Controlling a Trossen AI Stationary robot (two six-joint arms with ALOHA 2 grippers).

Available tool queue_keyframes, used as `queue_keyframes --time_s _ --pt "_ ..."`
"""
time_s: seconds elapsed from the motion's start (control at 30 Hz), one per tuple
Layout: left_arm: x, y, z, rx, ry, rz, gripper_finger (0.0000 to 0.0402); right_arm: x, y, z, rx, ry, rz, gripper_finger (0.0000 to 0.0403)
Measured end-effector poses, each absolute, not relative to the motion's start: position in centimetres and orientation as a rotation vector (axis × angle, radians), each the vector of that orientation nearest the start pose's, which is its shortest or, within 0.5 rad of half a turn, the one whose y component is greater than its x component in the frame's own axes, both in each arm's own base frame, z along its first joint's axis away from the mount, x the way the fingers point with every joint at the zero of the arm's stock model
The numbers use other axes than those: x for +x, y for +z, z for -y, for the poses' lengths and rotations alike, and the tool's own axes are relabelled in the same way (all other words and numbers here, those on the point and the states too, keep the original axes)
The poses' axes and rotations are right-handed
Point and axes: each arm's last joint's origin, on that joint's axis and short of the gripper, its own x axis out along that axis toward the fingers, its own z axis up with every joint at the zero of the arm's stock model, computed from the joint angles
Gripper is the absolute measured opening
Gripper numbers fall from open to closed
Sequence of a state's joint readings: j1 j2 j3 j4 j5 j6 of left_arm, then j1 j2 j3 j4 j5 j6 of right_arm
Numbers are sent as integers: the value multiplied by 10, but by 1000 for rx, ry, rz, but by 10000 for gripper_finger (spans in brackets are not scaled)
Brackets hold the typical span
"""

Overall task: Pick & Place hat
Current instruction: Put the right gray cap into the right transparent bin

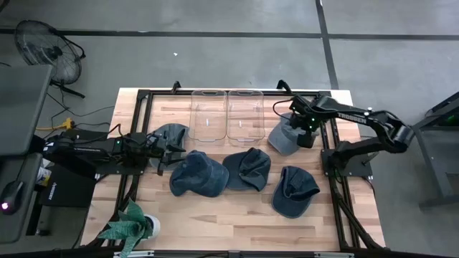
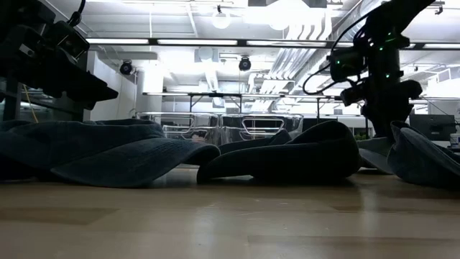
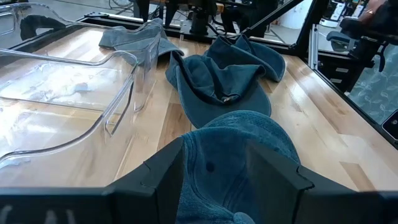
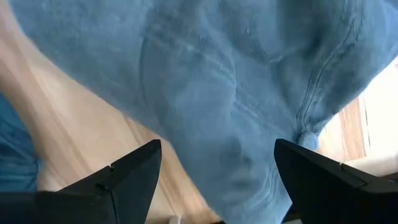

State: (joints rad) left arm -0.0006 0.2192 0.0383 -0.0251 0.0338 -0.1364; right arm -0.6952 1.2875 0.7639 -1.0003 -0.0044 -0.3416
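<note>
My right gripper (image 1: 300, 129) hangs over the far-right cap (image 1: 282, 137), fingers (image 4: 134, 171) spread wide w/ denim between them, not clamped. That cap lies just right of the two clear bins (image 1: 227, 115). My left gripper (image 1: 166, 152) sits low at table left, fingers (image 3: 168, 174) apart, a cap (image 3: 239, 155) between them; another cap (image 1: 169, 134) is just beside it. Two more caps (image 1: 247, 169) lie across the middle. A toy plant (image 1: 133, 226) is at the near-left corner.

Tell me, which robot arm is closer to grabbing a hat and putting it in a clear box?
Probably the right. Its hand hangs open right over a blue hat beside the clear bins. The left hand is open too, near another hat, but not pointing down at it.
</note>
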Motion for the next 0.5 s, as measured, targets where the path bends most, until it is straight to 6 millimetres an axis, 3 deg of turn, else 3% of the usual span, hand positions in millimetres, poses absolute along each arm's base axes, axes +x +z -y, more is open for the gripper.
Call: queue_keyframes --time_s 0.27,0.5 --pt "109 156 1 -139 -20 -208 166 151 188 126 253 -296 -1491 294" --pt "109 156 1 -139 -20 -208 166 152 188 125 285 -262 -1472 223"
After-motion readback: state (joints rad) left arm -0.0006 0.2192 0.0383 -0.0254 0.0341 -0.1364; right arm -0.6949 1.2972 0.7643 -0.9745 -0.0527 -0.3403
